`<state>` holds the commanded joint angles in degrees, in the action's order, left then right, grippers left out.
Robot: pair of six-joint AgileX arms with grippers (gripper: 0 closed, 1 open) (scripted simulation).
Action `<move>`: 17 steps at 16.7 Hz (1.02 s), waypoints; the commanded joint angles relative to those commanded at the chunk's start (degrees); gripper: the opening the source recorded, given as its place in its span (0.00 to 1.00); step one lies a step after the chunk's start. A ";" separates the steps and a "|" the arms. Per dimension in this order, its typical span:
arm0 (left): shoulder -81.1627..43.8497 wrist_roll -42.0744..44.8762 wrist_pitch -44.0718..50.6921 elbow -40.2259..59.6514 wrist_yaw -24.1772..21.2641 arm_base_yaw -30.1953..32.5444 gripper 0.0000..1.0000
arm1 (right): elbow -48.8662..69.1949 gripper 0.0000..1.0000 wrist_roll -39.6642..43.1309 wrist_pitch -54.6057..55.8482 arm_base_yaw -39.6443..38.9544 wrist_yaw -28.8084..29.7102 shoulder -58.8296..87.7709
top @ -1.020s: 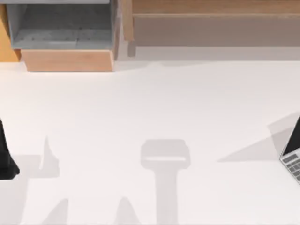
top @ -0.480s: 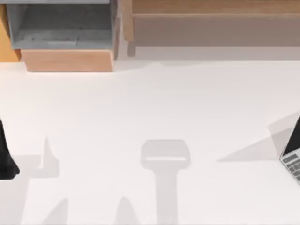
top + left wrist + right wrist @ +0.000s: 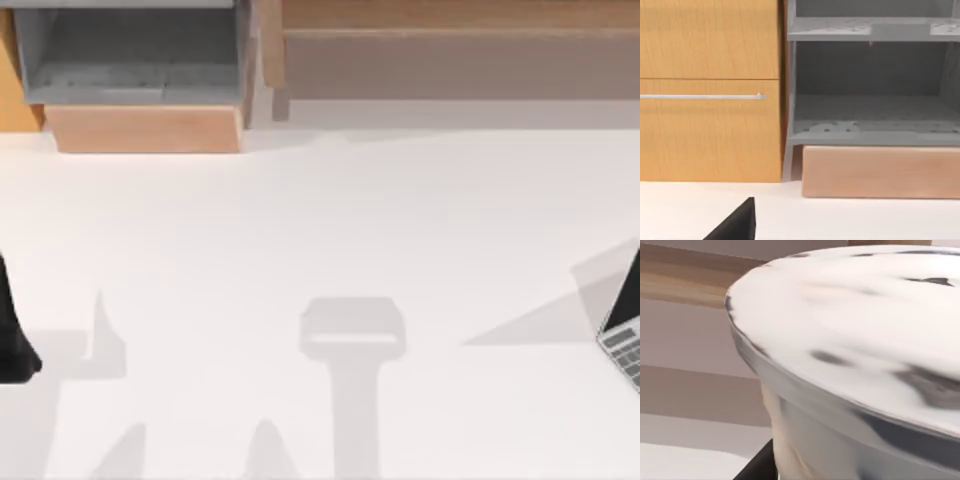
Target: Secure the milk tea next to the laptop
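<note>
From above, the white tabletop (image 3: 320, 230) spreads wide. The laptop (image 3: 625, 335) sits at its right edge, cut off by the frame: a strip of silver-grey deck with light grey keys, and its thin black screen raised on the side facing the middle of the tabletop. I can read no lettering on the keys. At the left edge a dark part of my left arm (image 3: 12, 335) reaches in. Along the far side stand a grey open shelf unit (image 3: 130, 55) on a pale wooden base (image 3: 145, 128), and to its right a long wooden bench-like piece (image 3: 450, 45). Soft shadows of my arms lie across the near half of the tabletop.

From my left wrist, I face an orange-brown wooden cabinet (image 3: 710, 90) with a thin metal handle bar (image 3: 700, 96), and beside it the same grey shelf unit on its pale wooden base. A black wedge (image 3: 737, 222) juts up at the lower edge; I cannot tell whether my left gripper is spread or closed.

From my right wrist, the milk tea (image 3: 855, 365) looms very close: a white lid with dark smudges over a clear rim and a creamy body below. No brand or label is readable on it. A black edge (image 3: 760, 465) shows beside its base. I cannot tell how far my right gripper is spread, nor whether it has hold of the cup.
</note>
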<state>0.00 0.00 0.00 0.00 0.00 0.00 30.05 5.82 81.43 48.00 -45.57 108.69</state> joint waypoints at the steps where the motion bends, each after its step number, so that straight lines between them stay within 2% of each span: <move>1: 0.00 0.00 0.00 0.00 0.00 0.00 1.00 | -0.89 0.00 0.33 0.02 1.06 -1.19 -1.45; 9: 0.00 0.00 0.00 0.00 0.00 0.00 1.00 | -12.48 0.00 2.34 -5.72 9.27 -9.94 -12.93; 17: 0.00 0.00 0.00 0.00 0.00 0.00 1.00 | -20.25 0.00 2.37 -12.86 12.61 -12.78 -21.22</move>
<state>0.00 0.00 0.00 0.00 0.00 0.00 9.80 8.19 68.56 60.61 -58.34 87.47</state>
